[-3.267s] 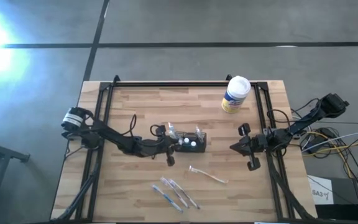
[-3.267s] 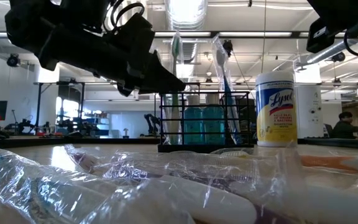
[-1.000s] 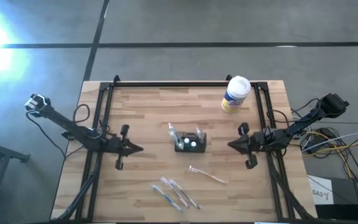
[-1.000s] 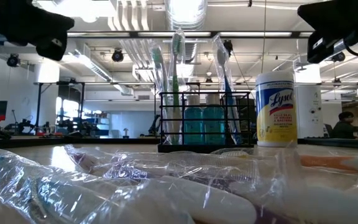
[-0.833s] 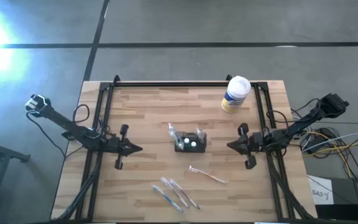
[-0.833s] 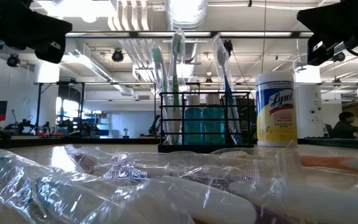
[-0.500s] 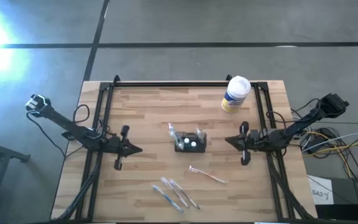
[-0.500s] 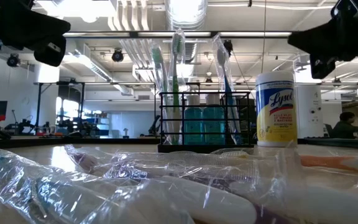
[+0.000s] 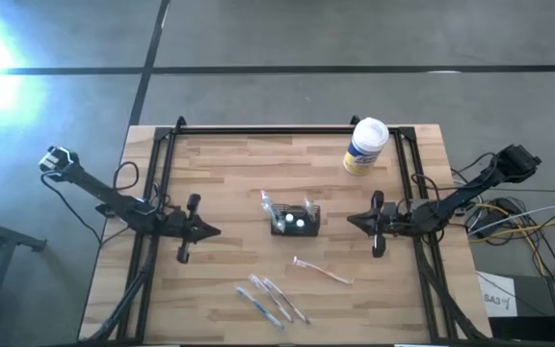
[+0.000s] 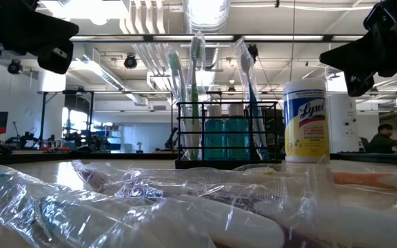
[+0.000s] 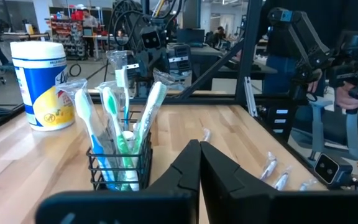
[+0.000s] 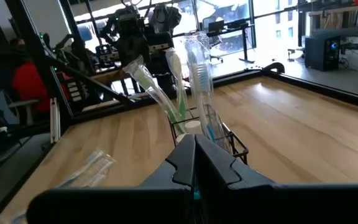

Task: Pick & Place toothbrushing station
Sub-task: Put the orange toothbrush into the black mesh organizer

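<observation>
Toothbrushing station standing between left gripper and right gripper, apart from both; each gripper's fingers pressed together.

A black wire holder carries green, blue and clear toothbrushes, beside a white canister with a yellow-and-blue label, on a pale striped wooden table.
</observation>
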Robot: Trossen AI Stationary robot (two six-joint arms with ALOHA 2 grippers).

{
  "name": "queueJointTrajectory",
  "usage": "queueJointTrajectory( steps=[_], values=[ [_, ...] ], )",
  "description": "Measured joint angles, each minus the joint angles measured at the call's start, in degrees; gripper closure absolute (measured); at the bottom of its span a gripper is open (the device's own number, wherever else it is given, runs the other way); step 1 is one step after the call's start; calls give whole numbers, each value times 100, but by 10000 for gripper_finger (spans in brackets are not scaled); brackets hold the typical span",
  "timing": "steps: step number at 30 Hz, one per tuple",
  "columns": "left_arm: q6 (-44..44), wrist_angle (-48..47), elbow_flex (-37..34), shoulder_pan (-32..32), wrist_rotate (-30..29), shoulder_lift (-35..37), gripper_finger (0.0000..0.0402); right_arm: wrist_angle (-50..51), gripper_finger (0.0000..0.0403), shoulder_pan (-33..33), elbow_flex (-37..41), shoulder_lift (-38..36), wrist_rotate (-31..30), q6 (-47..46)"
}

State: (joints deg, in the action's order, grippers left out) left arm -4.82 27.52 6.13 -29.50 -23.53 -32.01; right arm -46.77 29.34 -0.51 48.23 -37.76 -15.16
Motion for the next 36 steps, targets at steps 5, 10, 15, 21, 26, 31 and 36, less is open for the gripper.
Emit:
queueJointTrajectory(
  steps=[5, 10, 15, 21, 26, 31, 36],
  values=[
    [-40, 152, 4, 0, -11, 0, 396, -13, 394, 0, 0, -2, -68, 9],
    [-177, 134, 4, 0, -13, 0, 392, -15, 394, -4, 0, -7, -194, -11],
    [-8, 423, 4, 2, -261, -1, 396, -22, 394, -4, 0, -7, -455, 13],
    [-117, 442, 7, 2, -273, -20, 395, -27, 394, 0, 0, -7, -459, 48],
    [-287, 440, 7, 2, -274, -115, 397, -23, 394, 0, 0, -7, -448, 50],
    [-449, 511, 7, 3, -327, -142, 398, -25, 394, -1, 0, -12, -448, 58],
    [-532, 483, 7, 2, -336, -142, 391, -28, 394, 0, 0, -13, -446, -74]
  ],
)
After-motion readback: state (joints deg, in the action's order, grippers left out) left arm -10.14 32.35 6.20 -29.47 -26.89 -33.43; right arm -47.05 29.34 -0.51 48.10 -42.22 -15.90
